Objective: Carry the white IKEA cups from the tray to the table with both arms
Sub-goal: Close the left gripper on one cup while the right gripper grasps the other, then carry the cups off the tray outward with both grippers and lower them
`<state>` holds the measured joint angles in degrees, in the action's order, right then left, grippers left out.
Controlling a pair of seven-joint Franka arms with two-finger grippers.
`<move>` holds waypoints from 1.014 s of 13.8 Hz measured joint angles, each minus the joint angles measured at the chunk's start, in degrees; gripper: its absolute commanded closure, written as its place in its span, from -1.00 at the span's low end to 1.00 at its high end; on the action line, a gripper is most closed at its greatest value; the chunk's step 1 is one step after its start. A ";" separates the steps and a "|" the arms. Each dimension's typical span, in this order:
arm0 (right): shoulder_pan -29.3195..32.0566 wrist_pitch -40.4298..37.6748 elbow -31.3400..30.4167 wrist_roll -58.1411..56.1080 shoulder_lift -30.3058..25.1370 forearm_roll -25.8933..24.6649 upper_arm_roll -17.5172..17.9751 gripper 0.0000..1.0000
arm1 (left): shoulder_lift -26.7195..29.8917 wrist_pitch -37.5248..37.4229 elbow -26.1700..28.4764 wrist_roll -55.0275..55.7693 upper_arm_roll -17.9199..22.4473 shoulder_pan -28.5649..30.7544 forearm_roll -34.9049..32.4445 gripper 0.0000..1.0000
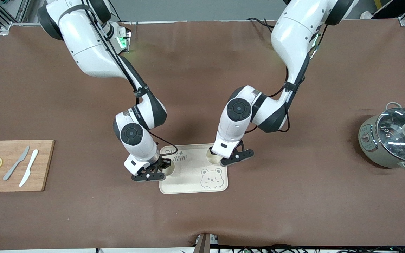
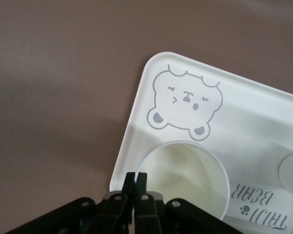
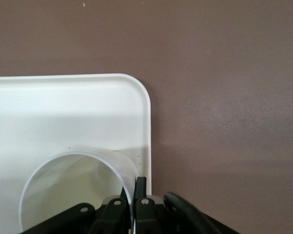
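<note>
Two white cups are at the bear-printed tray (image 1: 188, 175). One cup (image 1: 169, 170) is at the tray's corner toward the right arm's end. My right gripper (image 1: 163, 166) is shut on its rim; the right wrist view shows the cup wall (image 3: 73, 190) between the fingers of the gripper (image 3: 135, 189). The other cup (image 1: 212, 159) is at the tray's corner farther from the camera, toward the left arm's end. My left gripper (image 1: 223, 160) is shut on its rim; the left wrist view shows this cup (image 2: 185, 180) and the gripper (image 2: 136, 178). I cannot tell whether the cups rest on the tray.
A wooden cutting board (image 1: 40, 165) with two knives and two lemon slices lies toward the right arm's end. A grey pot with a glass lid (image 1: 396, 138) stands toward the left arm's end. The tray (image 2: 254, 122) (image 3: 63, 112) lies on a brown tablecloth.
</note>
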<state>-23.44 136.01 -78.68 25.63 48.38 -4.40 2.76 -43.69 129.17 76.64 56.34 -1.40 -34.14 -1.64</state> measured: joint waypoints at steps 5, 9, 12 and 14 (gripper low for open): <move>0.24 -7.85 1.88 -0.19 -1.58 3.19 0.17 1.00 | 3.82 -5.21 -0.06 0.11 0.25 2.19 0.00 1.00; 5.45 -20.91 3.17 -13.98 -9.12 5.24 -0.09 1.00 | 6.16 -9.07 -0.07 -0.27 0.36 5.34 0.00 1.00; 12.95 -27.49 2.65 -29.89 -13.29 6.96 -0.18 1.00 | 7.06 -11.46 -0.06 -2.75 0.42 8.19 -0.05 1.00; 16.18 -27.65 1.18 -36.87 -14.09 7.16 -0.17 1.00 | 7.62 -13.30 -0.06 -5.09 0.45 10.17 -0.06 1.00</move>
<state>-7.27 108.36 -77.50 -11.24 34.29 2.76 2.59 -36.07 115.86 76.58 51.25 -0.95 -23.97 -1.70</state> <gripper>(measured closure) 0.965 0.974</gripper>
